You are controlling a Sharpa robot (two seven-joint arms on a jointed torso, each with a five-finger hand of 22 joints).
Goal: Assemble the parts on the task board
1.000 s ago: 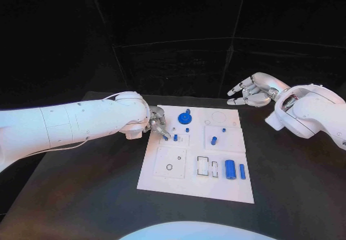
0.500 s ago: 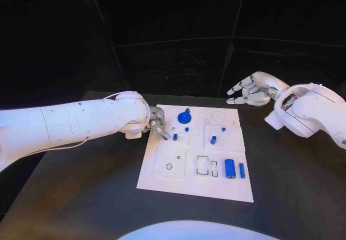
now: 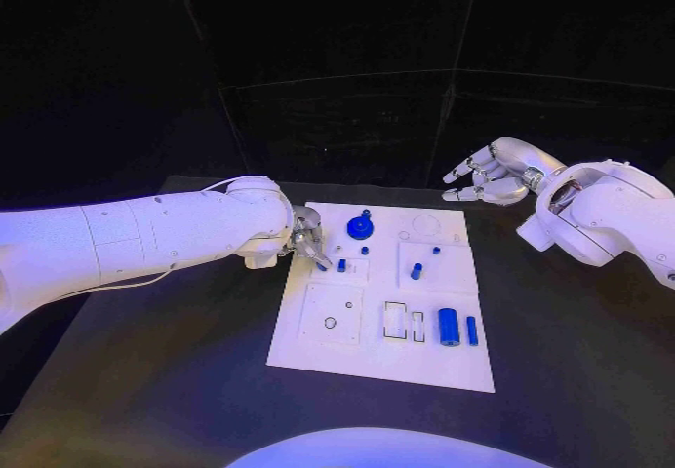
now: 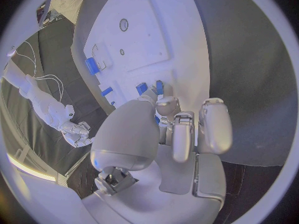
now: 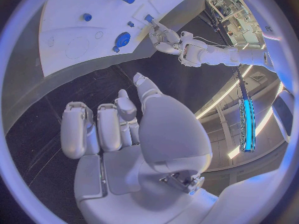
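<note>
At the task board (image 3: 317,341) edge, left hand (image 3: 308,243) pinches a blue part (image 4: 158,87); right hand (image 3: 486,175) hovers nearly closed, empty.

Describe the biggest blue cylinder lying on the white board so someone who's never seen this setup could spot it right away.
Start at the white task board in the middle of the black table, then go to its near right corner, far from both hands. The large blue cylinder lies there beside a slimmer blue bar near the edge; it is the thickest of the lying blue pieces.
</note>
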